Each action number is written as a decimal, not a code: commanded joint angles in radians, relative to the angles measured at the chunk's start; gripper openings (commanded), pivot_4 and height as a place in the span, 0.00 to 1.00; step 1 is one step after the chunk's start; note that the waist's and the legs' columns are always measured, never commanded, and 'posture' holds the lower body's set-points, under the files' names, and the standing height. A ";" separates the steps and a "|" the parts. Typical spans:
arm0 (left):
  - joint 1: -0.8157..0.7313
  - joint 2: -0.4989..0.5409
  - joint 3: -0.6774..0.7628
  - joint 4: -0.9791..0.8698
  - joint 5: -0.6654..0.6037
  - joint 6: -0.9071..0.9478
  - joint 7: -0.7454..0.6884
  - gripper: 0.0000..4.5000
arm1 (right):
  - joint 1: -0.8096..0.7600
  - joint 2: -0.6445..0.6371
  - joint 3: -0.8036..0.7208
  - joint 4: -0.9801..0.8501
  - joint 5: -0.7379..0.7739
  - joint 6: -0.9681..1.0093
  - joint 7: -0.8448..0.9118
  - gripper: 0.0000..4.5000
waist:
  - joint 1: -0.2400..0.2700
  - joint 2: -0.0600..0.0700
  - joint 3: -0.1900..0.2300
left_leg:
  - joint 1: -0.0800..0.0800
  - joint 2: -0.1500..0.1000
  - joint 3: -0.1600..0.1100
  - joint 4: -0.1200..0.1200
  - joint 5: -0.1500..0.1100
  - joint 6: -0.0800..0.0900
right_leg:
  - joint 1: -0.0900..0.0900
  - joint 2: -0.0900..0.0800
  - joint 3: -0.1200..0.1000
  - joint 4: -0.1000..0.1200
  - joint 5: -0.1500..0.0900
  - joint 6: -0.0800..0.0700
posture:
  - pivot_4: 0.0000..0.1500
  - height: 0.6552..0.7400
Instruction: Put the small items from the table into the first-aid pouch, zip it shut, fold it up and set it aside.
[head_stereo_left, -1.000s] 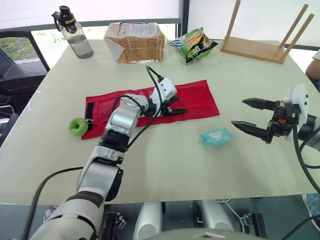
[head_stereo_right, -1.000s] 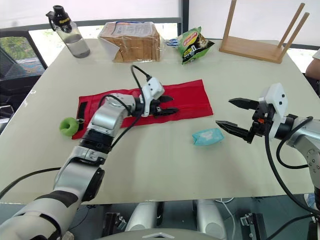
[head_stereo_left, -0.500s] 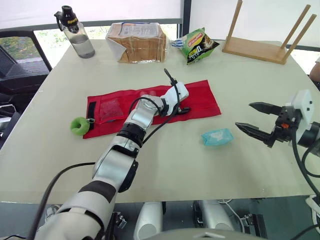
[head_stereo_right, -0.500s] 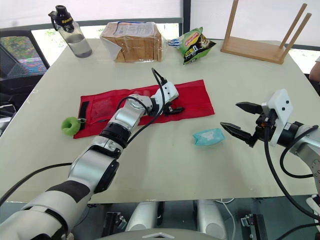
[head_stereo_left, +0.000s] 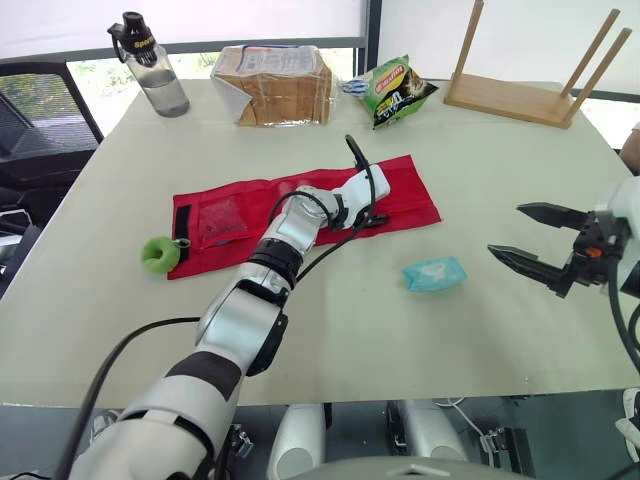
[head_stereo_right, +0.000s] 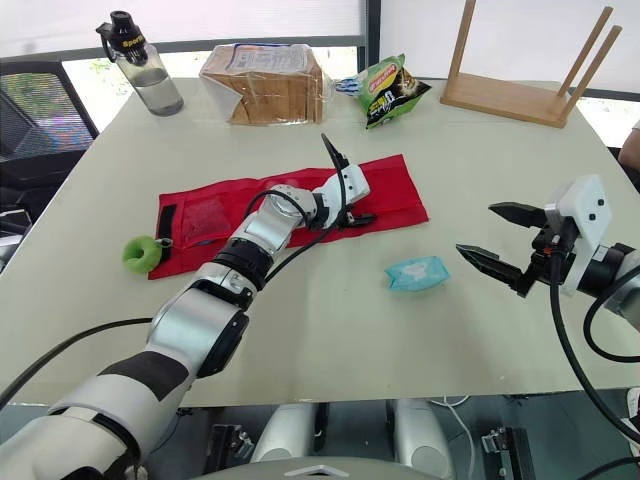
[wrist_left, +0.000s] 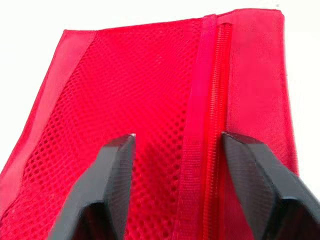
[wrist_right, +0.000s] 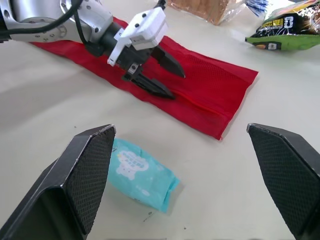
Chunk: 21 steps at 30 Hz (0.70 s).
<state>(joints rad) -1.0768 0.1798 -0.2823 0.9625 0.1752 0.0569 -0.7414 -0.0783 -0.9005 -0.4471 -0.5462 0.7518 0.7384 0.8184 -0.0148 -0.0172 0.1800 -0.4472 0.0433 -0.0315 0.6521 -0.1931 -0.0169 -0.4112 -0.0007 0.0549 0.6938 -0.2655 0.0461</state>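
While the pouch lies flat on the table, long axis left to right, our left gripper sits on its right half, fingers parted astride the zip, gripping nothing; our right gripper hovers wide open, empty, near the wipes.

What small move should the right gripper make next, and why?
Probably it should move toward the light-blue wipes pack and come down over it. The pack lies on the table, outside the red pouch, and the right gripper hovers open beside it, apart from it. The left gripper is open over the zipper.
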 joint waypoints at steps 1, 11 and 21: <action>-0.030 -0.016 0.055 0.011 -0.057 0.037 -0.041 0.36 | -0.007 -0.023 -0.033 -0.033 0.024 -0.004 0.010 1.00 | 0.000 0.000 0.000 | 0.000 0.000 0.000 0.000 0.000 0.000 | 0.000 0.000 0.000 0.000 0.000 0.000 | 1.00 1.00; -0.067 -0.001 0.209 0.059 -0.199 0.210 -0.124 0.01 | -0.021 -0.025 0.007 -0.028 0.031 -0.020 0.015 1.00 | -0.002 0.000 0.000 | 0.000 0.000 0.000 0.000 0.000 0.000 | 0.000 0.000 0.000 0.000 -0.001 0.001 | 1.00 1.00; 0.168 0.130 0.120 -0.511 -0.286 0.537 -0.395 0.01 | -0.010 -0.053 0.069 -0.069 -0.006 -0.036 0.044 1.00 | -0.011 0.000 0.000 | 0.000 0.000 0.000 -0.001 0.000 0.000 | 0.000 0.000 0.000 0.001 0.001 -0.001 | 1.00 1.00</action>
<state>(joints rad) -0.9177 0.2933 -0.1515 0.5766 -0.0781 0.5311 -1.1016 -0.0907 -0.9383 -0.3769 -0.5811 0.7545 0.7279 0.8504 -0.0262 -0.0170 0.1799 -0.4469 0.0439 -0.0318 0.6515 -0.1930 -0.0170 -0.4113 -0.0007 0.0547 0.6943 -0.2649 0.0448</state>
